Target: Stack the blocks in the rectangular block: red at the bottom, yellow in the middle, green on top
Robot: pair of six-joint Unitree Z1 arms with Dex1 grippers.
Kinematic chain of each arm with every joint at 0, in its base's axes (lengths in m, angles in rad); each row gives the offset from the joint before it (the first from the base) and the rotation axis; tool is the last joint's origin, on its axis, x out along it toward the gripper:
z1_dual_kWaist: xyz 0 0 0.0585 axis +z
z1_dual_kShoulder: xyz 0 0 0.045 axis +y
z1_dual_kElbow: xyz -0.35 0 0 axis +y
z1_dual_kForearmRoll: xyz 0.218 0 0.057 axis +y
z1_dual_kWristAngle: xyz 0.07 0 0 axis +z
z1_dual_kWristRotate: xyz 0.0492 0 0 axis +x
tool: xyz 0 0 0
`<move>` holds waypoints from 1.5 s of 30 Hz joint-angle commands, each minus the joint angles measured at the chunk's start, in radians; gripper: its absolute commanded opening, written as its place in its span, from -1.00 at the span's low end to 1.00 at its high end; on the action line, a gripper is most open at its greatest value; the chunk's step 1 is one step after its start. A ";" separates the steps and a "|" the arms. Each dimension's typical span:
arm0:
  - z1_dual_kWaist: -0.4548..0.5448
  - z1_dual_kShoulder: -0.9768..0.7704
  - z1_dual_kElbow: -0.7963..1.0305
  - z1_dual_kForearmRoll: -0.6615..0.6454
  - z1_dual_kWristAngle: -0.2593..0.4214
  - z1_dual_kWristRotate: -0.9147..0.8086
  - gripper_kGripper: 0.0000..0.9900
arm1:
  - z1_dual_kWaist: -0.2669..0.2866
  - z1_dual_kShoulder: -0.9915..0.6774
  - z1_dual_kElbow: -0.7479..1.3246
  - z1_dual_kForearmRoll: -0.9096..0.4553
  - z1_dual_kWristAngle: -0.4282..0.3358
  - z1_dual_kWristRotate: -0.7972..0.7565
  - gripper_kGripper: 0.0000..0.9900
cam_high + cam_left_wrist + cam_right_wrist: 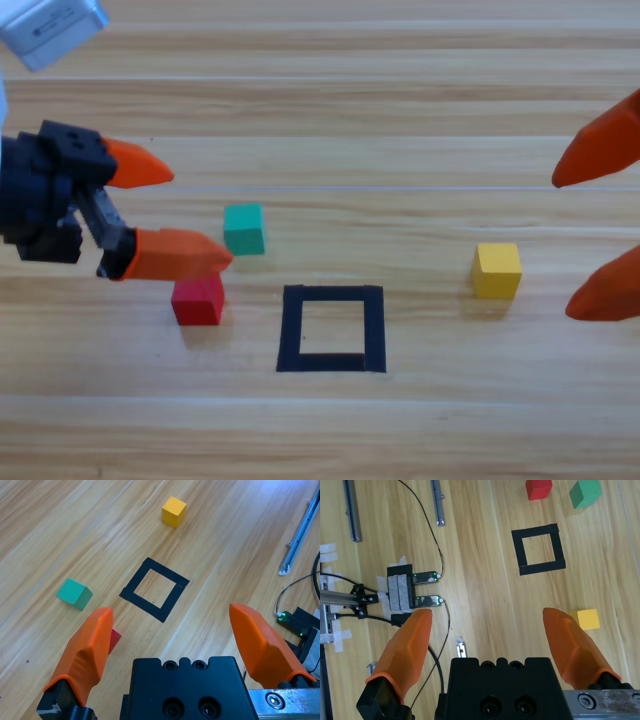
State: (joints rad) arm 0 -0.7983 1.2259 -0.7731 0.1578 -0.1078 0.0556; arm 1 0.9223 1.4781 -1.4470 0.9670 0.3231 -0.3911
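Taking the high view as the dial, centred on the rectangular block (332, 328), and working outward from the left gripper (195, 215): its jaws are spread wide and hold nothing, hanging over the table at about ten o'clock. Its nearer jaw tip sits just above the red cube (198, 300), which rests on the wood at roughly nine o'clock, just beside the tape outline but clear of it. That is the relation the next move seems to turn on: in the left wrist view the red cube (114, 641) peeks out from behind the left-hand jaw rather than lying in the gap, so the gripper would likely need to shift sideways toward that jaw to straddle the cube before it can close. A cube has no long axis, so any square approach should serve. A little farther, at about eleven o'clock, stands the green cube (244, 229), close enough to be nudged. The outline itself has nothing inside it. Well apart at two o'clock lies the yellow cube (497, 270), nearer the right gripper (590, 235), which waits at the right edge, wide open and empty; in its wrist view the yellow cube (586, 618) shows just beside the right-hand jaw.
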 commanded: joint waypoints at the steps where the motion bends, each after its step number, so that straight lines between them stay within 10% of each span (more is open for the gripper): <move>1: -0.021 -0.020 -0.025 0.025 0.008 0.003 1.00 | 0.032 0.057 0.028 0.006 -0.015 -0.008 0.99; 9: -0.021 -0.017 -0.035 0.028 0.007 0.003 1.00 | 0.029 0.119 0.011 0.006 -0.297 0.150 0.99; 16: -0.021 -0.022 -0.040 0.043 0.008 0.003 1.00 | -0.036 0.217 0.004 -0.021 -0.364 0.290 0.99; 25: -0.021 -0.002 -0.066 0.051 0.128 -0.118 1.00 | -0.036 0.429 -0.058 -0.080 -0.763 0.684 0.99; 31: 0.010 0.083 -0.158 0.111 0.287 -0.367 1.00 | -0.036 0.505 -0.115 -0.039 -0.745 0.802 0.99; 45: 0.146 0.761 -0.801 0.804 0.232 -0.592 1.00 | -0.112 0.639 -0.211 0.088 -0.539 0.999 1.00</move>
State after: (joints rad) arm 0 -0.6806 1.7569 -1.4472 0.8615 0.1324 -0.4855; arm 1 0.8752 2.0203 -1.6538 1.0330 -0.2397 0.5845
